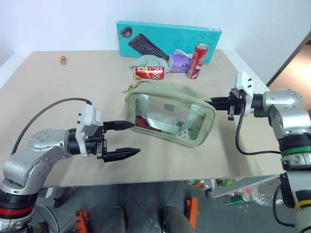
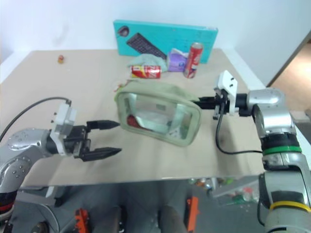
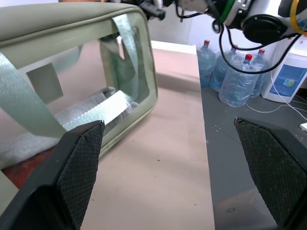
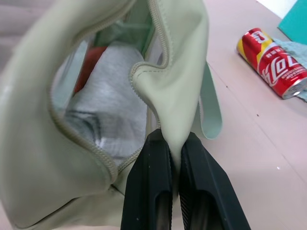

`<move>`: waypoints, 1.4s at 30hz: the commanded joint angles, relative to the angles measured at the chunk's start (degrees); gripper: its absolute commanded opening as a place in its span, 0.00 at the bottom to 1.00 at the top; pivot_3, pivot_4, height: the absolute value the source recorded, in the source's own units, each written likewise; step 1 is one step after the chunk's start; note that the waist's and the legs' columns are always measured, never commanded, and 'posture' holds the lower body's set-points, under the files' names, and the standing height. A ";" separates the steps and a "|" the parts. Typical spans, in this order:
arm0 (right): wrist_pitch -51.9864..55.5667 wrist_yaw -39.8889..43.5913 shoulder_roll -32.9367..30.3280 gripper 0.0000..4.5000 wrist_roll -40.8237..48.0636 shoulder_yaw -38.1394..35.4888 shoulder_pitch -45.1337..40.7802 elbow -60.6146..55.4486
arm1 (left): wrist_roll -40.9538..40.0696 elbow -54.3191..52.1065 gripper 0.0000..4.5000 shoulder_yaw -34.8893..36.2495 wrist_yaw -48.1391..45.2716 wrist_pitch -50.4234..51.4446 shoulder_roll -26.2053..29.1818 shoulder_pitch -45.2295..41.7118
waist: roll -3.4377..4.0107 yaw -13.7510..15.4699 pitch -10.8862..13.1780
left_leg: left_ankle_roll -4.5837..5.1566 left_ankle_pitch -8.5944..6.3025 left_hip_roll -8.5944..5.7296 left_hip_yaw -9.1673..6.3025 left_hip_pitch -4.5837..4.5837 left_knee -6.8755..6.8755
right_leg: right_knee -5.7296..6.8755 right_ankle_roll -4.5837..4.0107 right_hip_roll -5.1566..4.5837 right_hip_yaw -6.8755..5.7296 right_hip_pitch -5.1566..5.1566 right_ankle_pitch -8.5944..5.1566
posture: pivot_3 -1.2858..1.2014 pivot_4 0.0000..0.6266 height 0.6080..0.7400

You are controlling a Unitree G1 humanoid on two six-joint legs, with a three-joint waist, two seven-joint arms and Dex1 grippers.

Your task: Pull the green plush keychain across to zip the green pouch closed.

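The pouch (image 1: pixel 170 114) sits mid-surface, keychain (image 1: pixel 130 89) at its ten o'clock corner. Right hand (image 4: pixel 175 158) pinches the pouch's fabric edge at three o'clock — left hand (image 1: pixel 121 139) gapes wide, empty, at eight o'clock.

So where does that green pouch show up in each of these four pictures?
Left eye: green pouch at table centre, between the two grippers.
Right eye: same spot, centre.
Left wrist: its windowed side with a pale strap, beyond the open left gripper.
Right wrist: its open zip mouth; the right gripper pinches the fabric.
Shared landmark: the lying red can.
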 commanded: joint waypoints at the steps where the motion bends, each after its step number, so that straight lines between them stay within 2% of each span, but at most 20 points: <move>1: -2.02 1.48 0.59 0.08 -0.73 -2.24 -4.37 4.25 | -0.42 -1.87 1.00 0.92 1.29 -0.56 -0.25 0.11 | 0.02 0.04 0.01 | 0.00 0.00 0.00 -0.01 0.00 -0.01 | 0.00 -0.01 -0.01 -0.01 0.00 0.00 | 0.52 0.24 1.00; 6: 5.50 -0.48 -0.64 0.45 3.60 -7.94 -3.42 -3.01 | -0.53 -2.21 1.00 0.93 1.33 -0.67 0.09 0.63 | 0.11 0.16 0.07 | -0.05 -0.03 -0.01 -0.01 -0.02 -0.01 | 0.00 -0.03 -0.03 -0.01 0.02 0.01 | 0.52 0.24 1.00; 8: 10.25 -2.18 -1.54 0.63 5.83 -10.55 -1.62 -8.90 | -0.38 -1.91 1.00 0.78 0.99 -0.81 0.18 0.50 | 0.19 0.18 0.12 | -0.05 -0.03 -0.02 0.00 -0.03 0.00 | 0.01 -0.01 -0.05 0.00 0.01 0.02 | 0.52 0.24 1.00; 9: 12.69 -3.40 -1.89 0.68 7.03 -11.98 -0.50 -12.14 | -0.33 -1.68 1.00 0.70 0.73 -0.88 0.24 0.33 | 0.19 0.21 0.12 | -0.05 -0.03 -0.02 -0.01 -0.02 0.00 | 0.01 0.00 -0.05 -0.01 0.01 0.01 | 0.52 0.24 1.00; 12: 18.51 -7.46 -3.32 0.93 9.96 -15.93 4.16 -22.00 | -0.09 -0.64 1.00 0.33 0.13 -1.01 0.20 -0.53 | 0.19 0.32 0.12 | -0.06 -0.04 -0.01 -0.05 -0.02 -0.01 | 0.02 -0.02 -0.04 -0.07 0.02 -0.02 | 0.52 0.24 1.00; 13: 20.58 -9.03 -3.79 0.99 11.00 -17.36 6.05 -25.15 | 0.07 -0.33 1.00 0.07 -0.11 -1.13 0.15 -0.87 | 0.19 0.39 0.12 | -0.08 -0.05 -0.01 -0.06 -0.02 -0.01 | 0.02 -0.01 -0.04 -0.08 0.03 -0.04 | 0.52 0.24 1.00; 18: 29.28 -16.44 -3.51 0.99 16.08 -23.93 19.69 -41.54 | 0.20 0.54 1.00 -1.14 -0.72 -1.00 -0.36 -2.59 | 0.17 0.62 0.10 | -0.09 -0.05 -0.01 -0.06 -0.03 0.04 | 0.02 0.26 -0.05 -0.07 0.06 -0.17 | 0.52 0.24 1.00; 21: 29.76 -19.94 -1.57 0.99 16.45 -24.19 26.48 -47.74 | 0.31 0.99 1.00 -1.55 -1.21 -1.12 -0.42 -3.07 | 0.20 0.62 0.12 | -0.10 -0.06 -0.02 -0.04 -0.02 0.04 | 0.03 0.29 -0.05 -0.03 0.07 -0.17 | 0.52 0.24 1.00; 30: 24.42 -22.10 1.14 0.99 13.04 -20.09 29.00 -45.50 | 1.16 1.88 1.00 -1.97 -1.77 -1.57 -0.27 -3.75 | 0.22 0.10 0.12 | -0.09 -0.05 0.02 -0.02 0.01 0.34 | 0.03 0.26 0.09 0.13 0.10 0.02 | 0.52 0.24 1.00; 32: 24.11 -22.19 1.70 0.90 13.35 -19.69 28.16 -44.80 | 1.47 1.74 1.00 -1.83 -1.72 -1.63 -0.26 -3.36 | 0.22 0.12 0.12 | -0.09 -0.05 0.02 -0.01 -0.01 0.36 | 0.03 0.26 0.08 0.14 0.10 0.02 | 0.52 0.24 1.00; 39: 22.84 -21.16 2.02 0.37 13.12 -17.79 27.58 -44.11 | 1.76 0.87 1.00 -1.35 -0.93 -1.53 -0.32 -2.29 | 0.22 0.14 0.12 | -0.07 -0.07 0.03 -0.03 -0.04 0.34 | 0.03 0.33 0.10 0.13 0.07 0.03 | 0.52 0.24 1.00; 40: 22.75 -20.90 1.90 0.26 13.12 -17.71 27.50 -44.25 | 1.77 0.77 1.00 -1.30 -0.88 -1.55 -0.26 -2.10 | 0.22 0.14 0.12 | -0.07 -0.07 0.04 -0.02 -0.04 0.33 | 0.03 0.33 0.10 0.13 0.07 0.03 | 0.52 0.24 1.00; 42: 22.72 -20.51 1.61 0.14 13.19 -17.62 27.21 -44.35 | 1.78 0.70 1.00 -1.20 -0.76 -1.53 -0.17 -1.81 | 0.22 0.14 0.12 | -0.07 -0.07 0.04 -0.02 -0.03 0.34 | 0.03 0.33 0.10 0.13 0.07 0.03 | 0.52 0.24 1.00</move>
